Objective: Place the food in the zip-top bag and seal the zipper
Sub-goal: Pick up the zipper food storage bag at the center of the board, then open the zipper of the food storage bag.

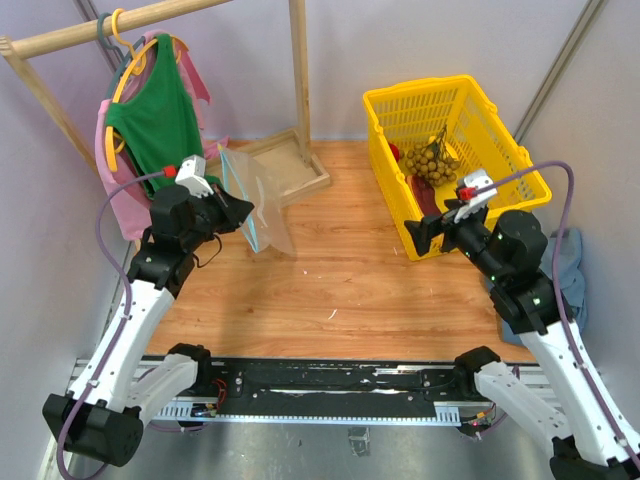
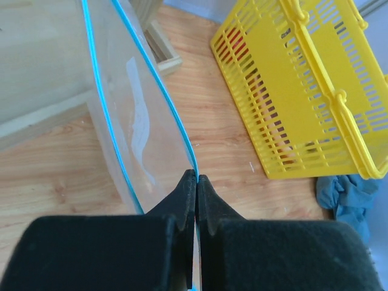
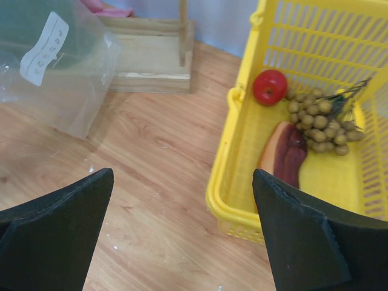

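My left gripper (image 1: 245, 210) is shut on the zip-top bag (image 1: 262, 205) and holds it up off the table, mouth open. The blue-teal zipper (image 2: 145, 82) runs from the fingertips (image 2: 189, 182). The bag's white label (image 3: 44, 48) shows in the right wrist view. The food lies in the yellow basket (image 1: 398, 190): a bunch of tan-brown fruits (image 3: 321, 124), a dark red elongated piece (image 3: 290, 154) and a small red fruit (image 3: 270, 86). My right gripper (image 1: 415, 238) is open and empty, at the basket's near left corner (image 3: 227, 203).
A wooden rack with a green garment (image 1: 158, 115) on a hanger stands at the back left; its base (image 1: 290, 175) is behind the bag. A blue cloth (image 1: 572, 265) lies right of the basket. Bare wooden table (image 1: 330, 290) lies between the arms.
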`<state>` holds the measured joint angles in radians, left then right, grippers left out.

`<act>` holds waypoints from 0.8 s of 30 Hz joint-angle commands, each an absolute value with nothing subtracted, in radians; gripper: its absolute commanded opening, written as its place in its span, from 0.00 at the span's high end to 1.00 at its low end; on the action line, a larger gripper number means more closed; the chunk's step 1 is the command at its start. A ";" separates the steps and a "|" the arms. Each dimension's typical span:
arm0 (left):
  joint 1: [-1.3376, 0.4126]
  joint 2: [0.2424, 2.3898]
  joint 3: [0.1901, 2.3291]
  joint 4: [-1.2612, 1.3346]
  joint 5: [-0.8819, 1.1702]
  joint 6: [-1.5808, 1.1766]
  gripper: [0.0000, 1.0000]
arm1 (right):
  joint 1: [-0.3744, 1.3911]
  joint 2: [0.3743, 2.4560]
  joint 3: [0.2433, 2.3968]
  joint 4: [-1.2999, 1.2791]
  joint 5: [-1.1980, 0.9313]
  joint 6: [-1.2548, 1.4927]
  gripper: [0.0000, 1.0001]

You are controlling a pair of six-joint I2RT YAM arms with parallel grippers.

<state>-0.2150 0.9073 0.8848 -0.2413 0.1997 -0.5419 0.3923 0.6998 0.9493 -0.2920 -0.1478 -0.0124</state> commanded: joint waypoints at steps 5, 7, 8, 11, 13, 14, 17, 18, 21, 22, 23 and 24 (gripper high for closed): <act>-0.275 0.976 1.108 -0.587 0.052 -0.329 1.00 | 0.469 0.919 1.028 -0.179 -0.290 0.145 0.01; -0.302 0.998 1.148 -0.615 0.033 -0.315 1.00 | 0.518 0.970 1.048 -0.139 -0.267 0.161 0.01; -0.319 1.010 1.171 -0.628 0.022 -0.306 1.00 | 0.539 0.998 1.057 -0.120 -0.255 0.178 0.01; -0.388 1.048 1.225 -0.652 -0.022 -0.288 1.00 | 0.590 1.081 1.097 -0.081 -0.213 0.241 0.01; -0.440 1.074 1.242 -0.651 -0.045 -0.289 1.00 | 0.616 1.128 1.114 -0.056 -0.196 0.279 0.02; -0.471 1.089 1.246 -0.649 -0.059 -0.292 1.00 | 0.626 1.144 1.115 -0.033 -0.188 0.303 0.02; -0.564 1.136 1.250 -0.638 -0.122 -0.306 1.00 | 0.638 1.181 1.100 0.034 -0.160 0.394 0.04; -0.591 1.150 1.249 -0.633 -0.142 -0.312 1.00 | 0.639 1.193 1.103 0.041 -0.149 0.416 0.04; -0.649 1.190 1.249 -0.611 -0.170 -0.322 1.00 | 0.646 1.228 1.115 0.056 -0.136 0.464 0.07; -0.663 1.203 1.253 -0.605 -0.174 -0.325 1.00 | 0.646 1.240 1.119 0.060 -0.134 0.478 0.07; -0.679 1.216 1.261 -0.602 -0.179 -0.328 1.00 | 0.646 1.249 1.124 0.064 -0.138 0.492 0.07; -0.696 1.227 1.269 -0.600 -0.188 -0.329 1.00 | 0.647 1.260 1.128 0.068 -0.142 0.503 0.08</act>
<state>-0.6453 1.1969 1.2278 -0.6289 -0.1215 -0.3206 0.6262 1.2312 1.0840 0.0006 -0.1707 0.3985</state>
